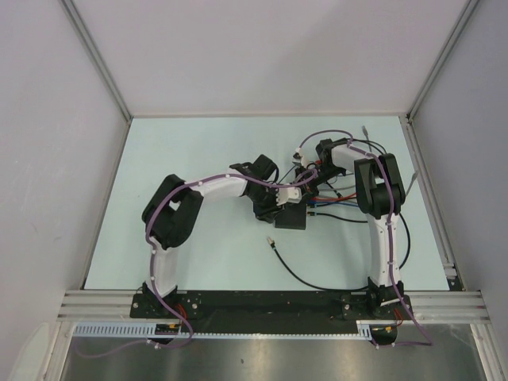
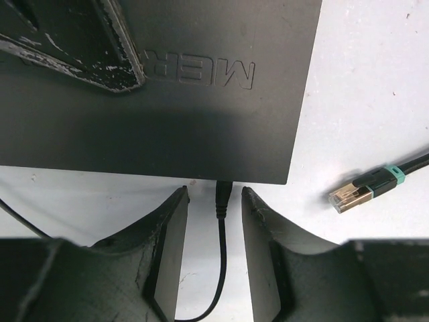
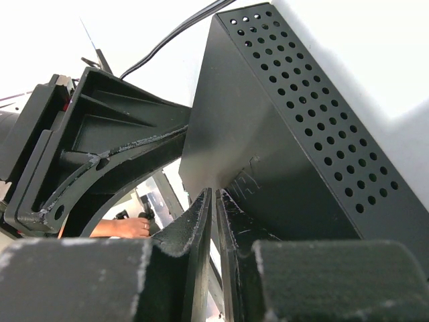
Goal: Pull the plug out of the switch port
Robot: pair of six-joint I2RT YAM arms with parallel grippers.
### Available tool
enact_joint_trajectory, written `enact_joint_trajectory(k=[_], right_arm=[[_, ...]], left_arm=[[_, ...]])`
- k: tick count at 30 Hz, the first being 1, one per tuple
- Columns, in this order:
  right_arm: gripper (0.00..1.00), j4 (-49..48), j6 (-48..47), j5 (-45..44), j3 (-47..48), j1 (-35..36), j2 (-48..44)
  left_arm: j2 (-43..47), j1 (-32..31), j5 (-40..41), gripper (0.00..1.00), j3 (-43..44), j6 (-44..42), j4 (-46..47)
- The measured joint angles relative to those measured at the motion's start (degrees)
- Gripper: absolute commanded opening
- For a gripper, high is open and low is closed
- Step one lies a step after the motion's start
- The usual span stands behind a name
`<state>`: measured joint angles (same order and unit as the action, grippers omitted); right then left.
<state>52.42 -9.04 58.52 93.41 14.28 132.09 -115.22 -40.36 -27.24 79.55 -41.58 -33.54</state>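
Plug (image 2: 224, 199), tip unseen inside box (image 2: 201, 127)

Left pincer (image 2: 214, 231) jaws standing apart, right pincer (image 3: 213, 225) jaws pressed nearly together

Matte black box (image 2: 201, 114), scuffed rough plastic left tool (image 2: 214, 193), glossy clear loose connector (image 2: 350, 196), smooth table (image 2: 362, 80).

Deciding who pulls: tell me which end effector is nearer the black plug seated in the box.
Left. The left end effector straddles the plug, open; the right end effector, shut, sits over the box top.
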Motion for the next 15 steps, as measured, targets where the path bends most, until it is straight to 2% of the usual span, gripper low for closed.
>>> enact_joint_trajectory(k=[15], right_arm=[[0.17,0.0,0.0,0.2,0.0,0.0,0.0]], left_arm=[[-0.5,0.0,-1.6,0.45,0.4,0.2,0.3]])
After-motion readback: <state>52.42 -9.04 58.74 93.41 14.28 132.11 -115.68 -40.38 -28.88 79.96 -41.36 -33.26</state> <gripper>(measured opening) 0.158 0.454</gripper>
